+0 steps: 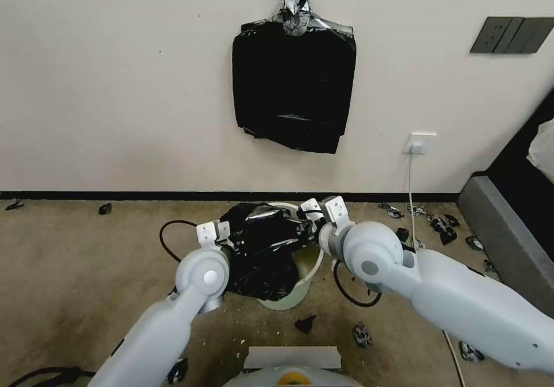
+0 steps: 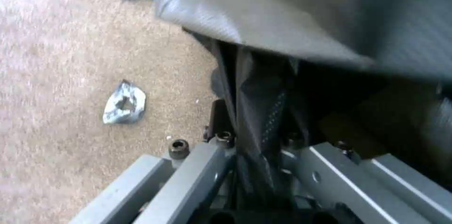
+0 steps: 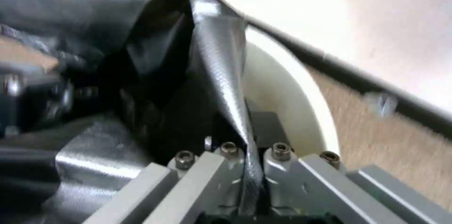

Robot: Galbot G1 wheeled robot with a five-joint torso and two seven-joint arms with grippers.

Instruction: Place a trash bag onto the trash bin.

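Nearest the robot, black plastic scraps (image 1: 304,323) lie on the carpet (image 1: 69,271) in front of the bin (image 1: 309,271). The bin stands on the carpet between the two arms, and the bag (image 1: 262,254) is draped over its left side, covering that part of the rim and hanging down the outer wall, while the right part of the rim and the inside wall stay bare white.

The left gripper (image 1: 222,234) is at the bag's left edge; in the left wrist view a twisted strand of the bag (image 2: 256,111) runs down between its closed fingers (image 2: 197,167), with a crumpled scrap (image 2: 125,103) on the carpet beside it. The right gripper (image 1: 309,217) is above the bin's mouth at the bag's right edge; in the right wrist view a thin fold of the bag (image 3: 221,61) is pinched between its fingers (image 3: 282,174), just inside the bin's rim (image 3: 301,86).

Farther off, more scraps (image 1: 441,225) dot the carpet by the wall, and a flat black bundle of bags (image 1: 294,87) hangs on the wall (image 1: 115,87) above.
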